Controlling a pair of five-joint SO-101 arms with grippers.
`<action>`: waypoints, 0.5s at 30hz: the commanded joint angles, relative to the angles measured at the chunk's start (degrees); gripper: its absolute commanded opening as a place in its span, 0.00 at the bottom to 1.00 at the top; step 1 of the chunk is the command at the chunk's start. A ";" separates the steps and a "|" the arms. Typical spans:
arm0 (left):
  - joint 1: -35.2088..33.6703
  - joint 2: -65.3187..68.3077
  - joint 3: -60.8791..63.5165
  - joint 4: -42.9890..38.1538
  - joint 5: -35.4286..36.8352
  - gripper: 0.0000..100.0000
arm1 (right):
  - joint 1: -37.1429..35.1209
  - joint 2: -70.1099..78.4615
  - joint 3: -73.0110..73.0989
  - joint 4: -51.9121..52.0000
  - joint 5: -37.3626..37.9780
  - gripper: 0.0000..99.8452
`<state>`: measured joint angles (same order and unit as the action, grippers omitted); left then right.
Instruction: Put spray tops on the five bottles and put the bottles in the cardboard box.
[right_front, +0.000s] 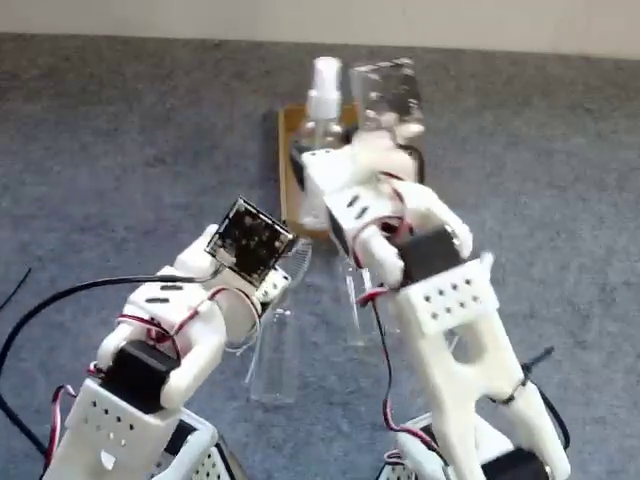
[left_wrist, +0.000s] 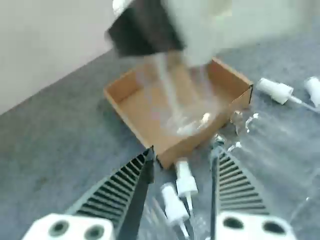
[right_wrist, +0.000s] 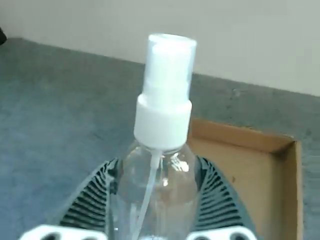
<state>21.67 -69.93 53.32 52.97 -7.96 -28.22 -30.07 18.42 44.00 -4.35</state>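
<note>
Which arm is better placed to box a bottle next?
Right: the right gripper is shut on a capped bottle over the cardboard box; the left gripper is open above spray tops.

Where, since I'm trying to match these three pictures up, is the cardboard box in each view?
High view: the cardboard box is upper middle, mostly hidden behind an arm.
Left wrist view: centre of the picture, its open top showing.
Right wrist view: lower right, behind the spray-topped bottle.
Shared landmark: that spray-topped bottle, at the box in every view.
</note>
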 joint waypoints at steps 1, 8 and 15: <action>-2.24 -0.13 1.36 -7.74 -0.18 0.18 | -2.15 0.31 -6.20 3.91 -0.53 0.00; -7.25 6.11 1.45 -13.54 -0.44 0.18 | -2.77 0.22 -9.80 13.58 -0.26 0.00; -7.34 11.47 1.45 -16.79 -0.44 0.18 | -2.68 0.22 -9.71 14.64 -0.09 0.00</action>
<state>15.60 -60.62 54.99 39.43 -7.87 -29.98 -29.36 11.82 58.15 -4.53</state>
